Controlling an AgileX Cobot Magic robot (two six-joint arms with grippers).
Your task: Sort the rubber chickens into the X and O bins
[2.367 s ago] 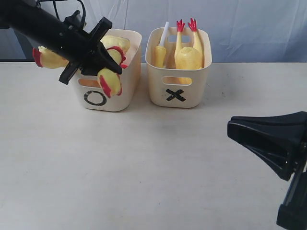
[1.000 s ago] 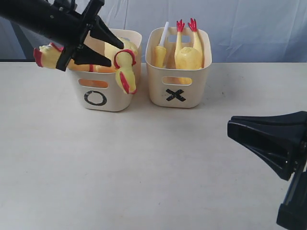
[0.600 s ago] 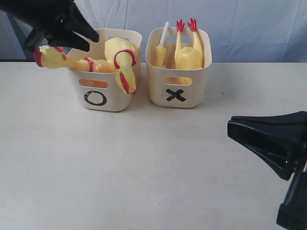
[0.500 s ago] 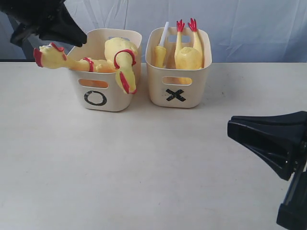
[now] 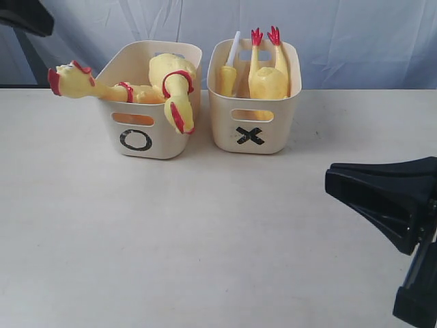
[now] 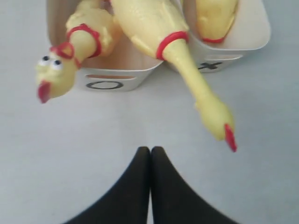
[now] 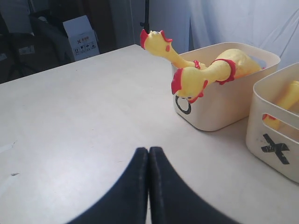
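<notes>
Our left tool (image 6: 150, 153) has its jaws pressed flat together, holding nothing, and our left arm (image 5: 24, 16) shows only at the far left corner. Our right tool (image 7: 148, 153) is likewise pinched closed and empty, low at the near right, pointing left.

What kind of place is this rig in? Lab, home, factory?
Probably a robot test lab: a bare white table, a draped backdrop sheet, toy rubber chickens in a marked O bin and X bin, and some dark equipment behind.

bumpy rubber chickens (image 5: 167, 85), smooth plastic bins (image 5: 151, 130), matt table (image 5: 205, 232).
</notes>
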